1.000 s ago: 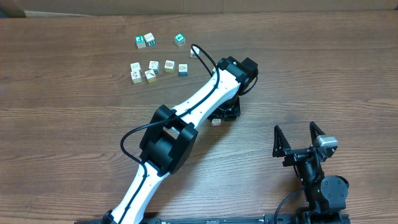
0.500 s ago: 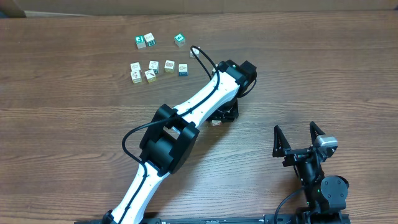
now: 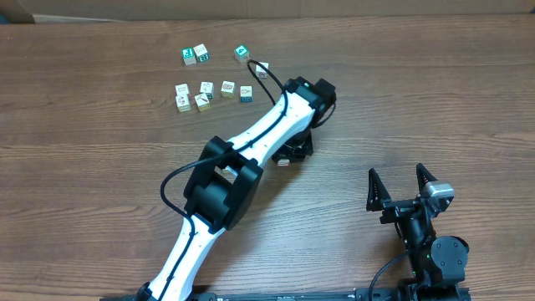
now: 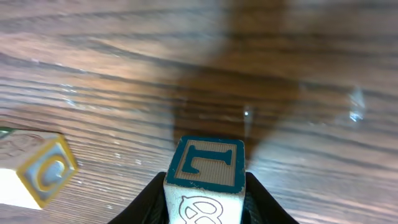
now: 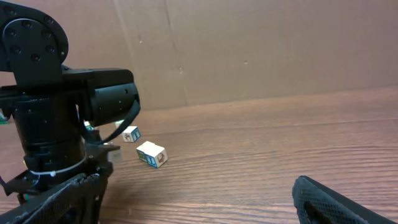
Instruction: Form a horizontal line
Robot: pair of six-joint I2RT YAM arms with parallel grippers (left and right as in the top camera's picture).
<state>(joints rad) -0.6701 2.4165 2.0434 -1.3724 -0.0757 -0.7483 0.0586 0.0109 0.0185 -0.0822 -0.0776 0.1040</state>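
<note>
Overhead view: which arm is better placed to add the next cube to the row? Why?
Left: its jaws clasp a lettered cube close to the row; the right gripper is open, empty, farther away.

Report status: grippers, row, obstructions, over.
Left gripper shut on teal-lettered cube. Right gripper open, clear of cubes. Row gapped, unfinished. Yellow-lettered cube loose beside the held one.

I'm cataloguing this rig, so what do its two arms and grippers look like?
The left arm has white link shells, bulky black joint housings and a thin black cable looping alongside. The right arm is black, with a silvery wrist piece; the right gripper has two pointed black fingers.
</note>
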